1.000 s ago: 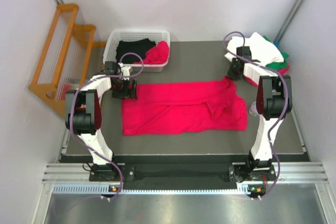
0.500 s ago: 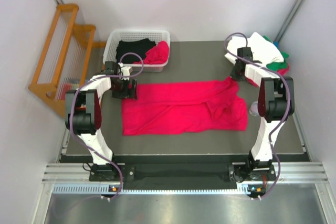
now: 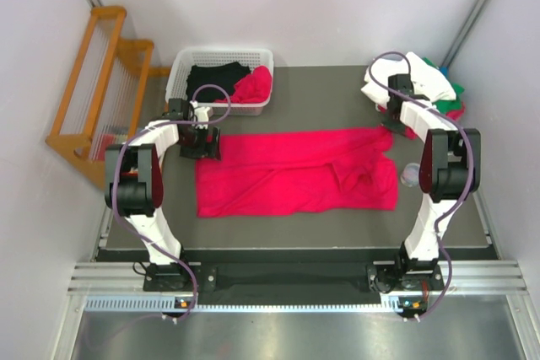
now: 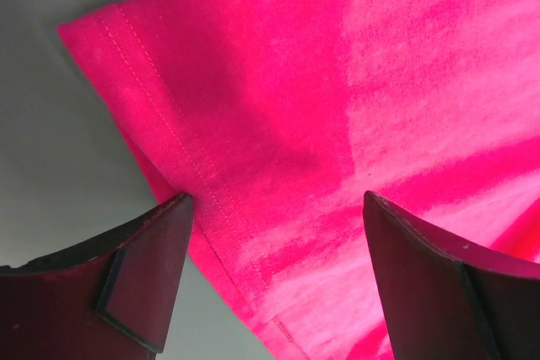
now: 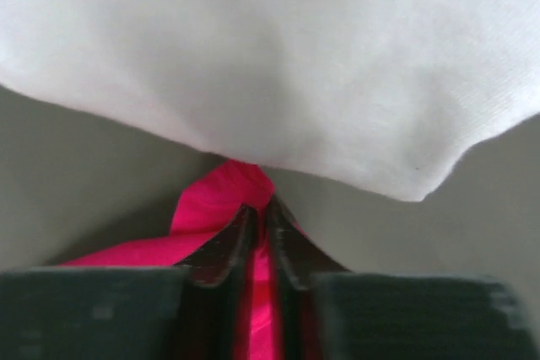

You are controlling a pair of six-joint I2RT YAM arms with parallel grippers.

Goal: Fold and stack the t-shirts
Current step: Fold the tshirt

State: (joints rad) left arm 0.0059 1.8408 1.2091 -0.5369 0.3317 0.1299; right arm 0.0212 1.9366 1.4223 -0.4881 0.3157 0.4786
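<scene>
Counted: two arms (image 3: 143, 183) (image 3: 439, 174); one basket (image 3: 181, 69) holding two tees, black (image 3: 215, 77) and red (image 3: 253, 86); one crimson tee (image 3: 287, 174) spread on the table; one pile (image 3: 426, 82) of white, green, red tees; one wooden rack (image 3: 97, 82).

T-shirt (image 3: 295, 171) spread across the table's (image 3: 321, 90) middle, basket (image 3: 221, 79) of garments at far left corner, pile of t-shirts (image 3: 426, 82) at far right corner
</scene>
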